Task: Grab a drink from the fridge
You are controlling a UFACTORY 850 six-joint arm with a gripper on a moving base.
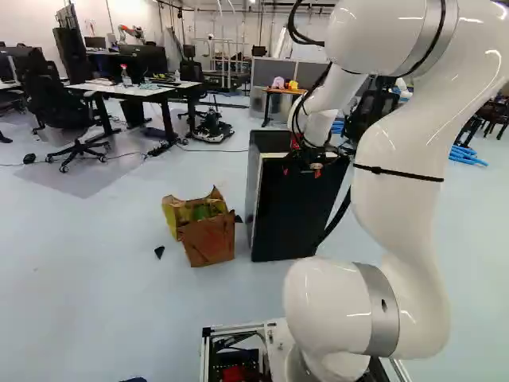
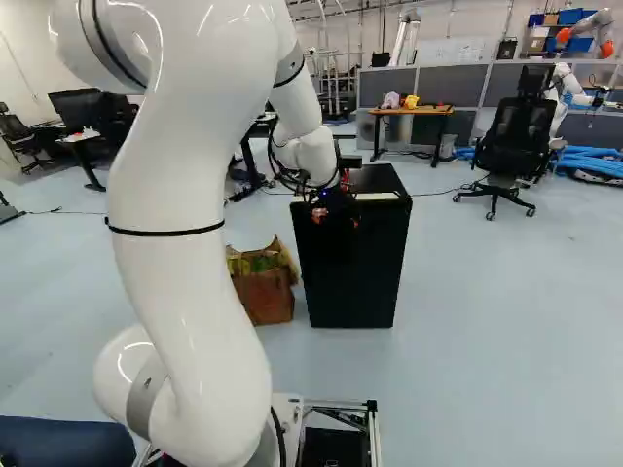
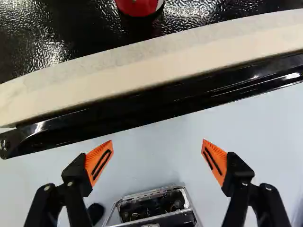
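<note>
Black and upright, the fridge stands on the pale floor ahead of the arm, its door shut. The gripper is open, orange pads well apart with nothing between them, just in front of the fridge's upper edge. A cream strip runs along that edge; beyond it, a red object sits on the textured top, though whether it's a drink I cannot tell. A cardboard box stands beside the fridge.
</note>
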